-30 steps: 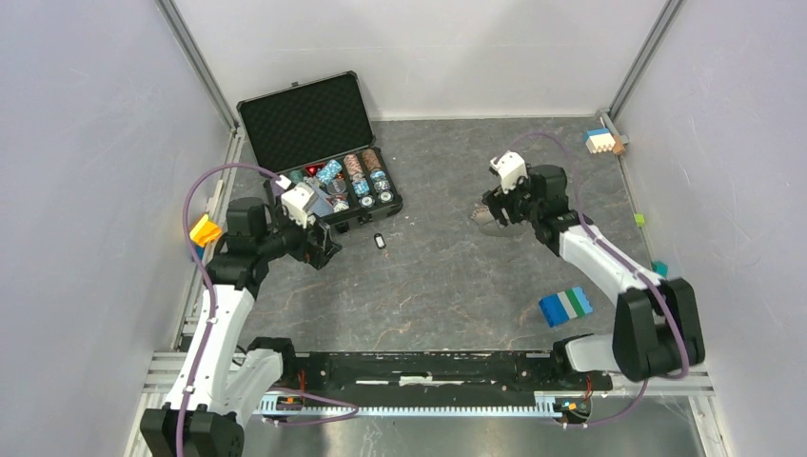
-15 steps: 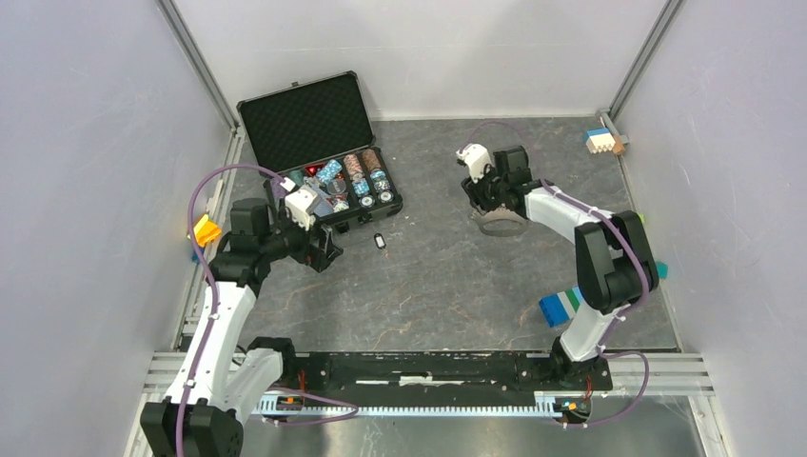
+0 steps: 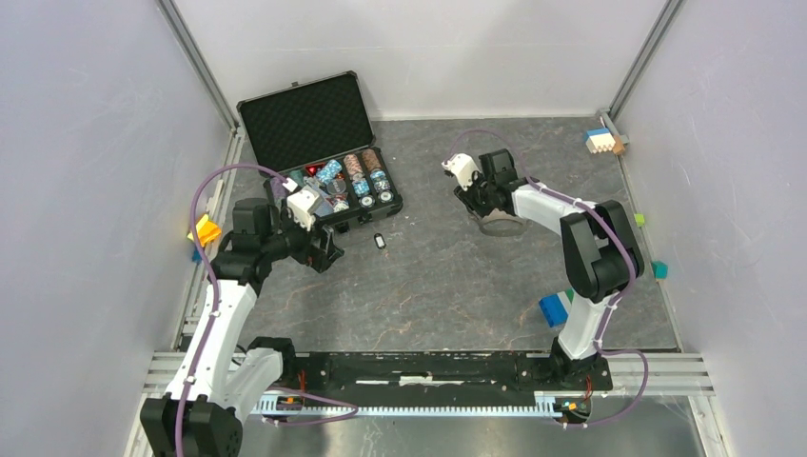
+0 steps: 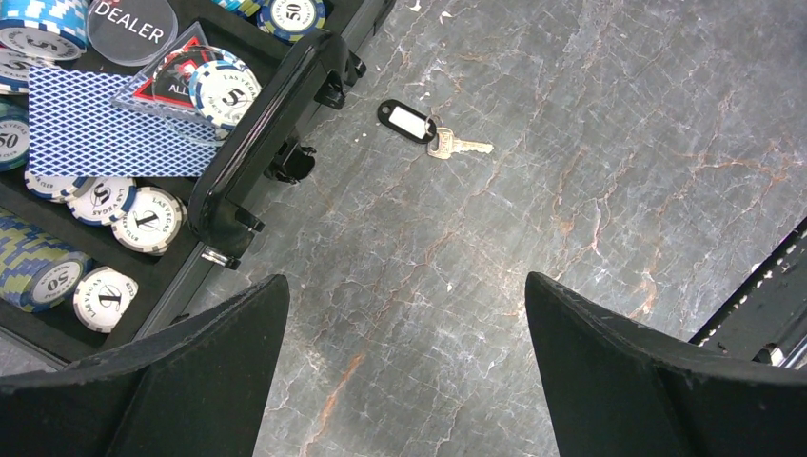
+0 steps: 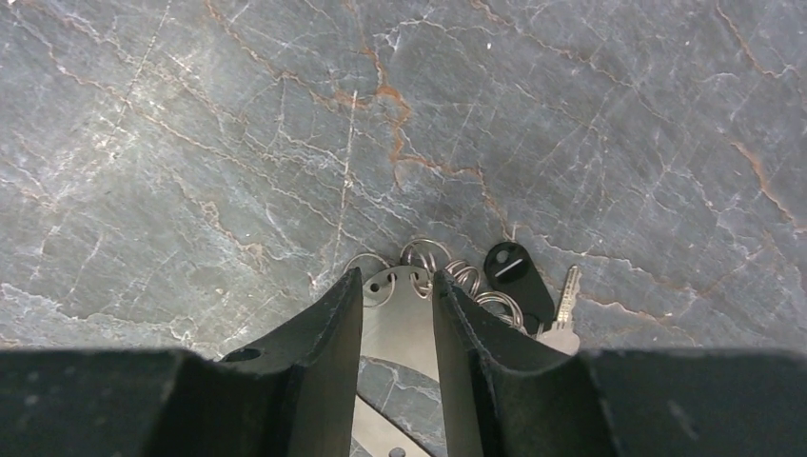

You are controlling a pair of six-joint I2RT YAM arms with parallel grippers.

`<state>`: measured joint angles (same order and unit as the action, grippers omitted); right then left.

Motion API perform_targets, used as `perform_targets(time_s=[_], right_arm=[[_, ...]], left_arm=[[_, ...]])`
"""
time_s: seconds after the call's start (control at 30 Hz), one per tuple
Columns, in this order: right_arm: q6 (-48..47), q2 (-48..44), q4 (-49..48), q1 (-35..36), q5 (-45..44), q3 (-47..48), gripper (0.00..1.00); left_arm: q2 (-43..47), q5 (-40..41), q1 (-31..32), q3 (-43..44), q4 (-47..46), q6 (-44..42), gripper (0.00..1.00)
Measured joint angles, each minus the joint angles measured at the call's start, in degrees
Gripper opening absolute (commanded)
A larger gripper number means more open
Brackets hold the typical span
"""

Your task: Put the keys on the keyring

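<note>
A loose key (image 3: 380, 241) with a black-and-white tag lies on the floor in front of the case; it also shows in the left wrist view (image 4: 409, 122). My left gripper (image 3: 321, 252) (image 4: 404, 286) is open and empty, short of that key. The keyring (image 3: 502, 227) is a flat metal plate with several split rings (image 5: 398, 314). One key with a black tag (image 5: 519, 271) hangs on it. My right gripper (image 3: 487, 211) (image 5: 398, 278) is closing on the plate's narrow end, one finger at each edge. No blue-tagged key is in view.
The open black case (image 3: 324, 162) with poker chips and blue cards (image 4: 95, 124) stands at the back left, its handle (image 4: 276, 124) facing the key. Blue blocks (image 3: 552, 307) lie near the right arm's base. A white-and-blue block (image 3: 601, 141) sits in the far right corner.
The right arm has folded in and lowered its gripper to the keyring. The keyring stayed in place. The left arm barely moved.
</note>
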<state>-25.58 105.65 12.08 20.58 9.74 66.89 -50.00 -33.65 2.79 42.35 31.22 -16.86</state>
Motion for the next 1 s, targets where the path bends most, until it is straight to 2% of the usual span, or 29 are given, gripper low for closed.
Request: perform_targets(time_s=[0.4, 1.0], right_arm=[[-1.8, 1.9, 0.0, 0.3, -2.4, 2.5, 0.35], [-2.8, 3.1, 2.3, 0.3, -3.3, 2.8, 0.03]], left_arm=[[0.0, 0.0, 0.2, -0.2, 0.0, -0.1, 1.00], [0.3, -1.5, 0.3, -0.4, 0.0, -0.1, 1.00]])
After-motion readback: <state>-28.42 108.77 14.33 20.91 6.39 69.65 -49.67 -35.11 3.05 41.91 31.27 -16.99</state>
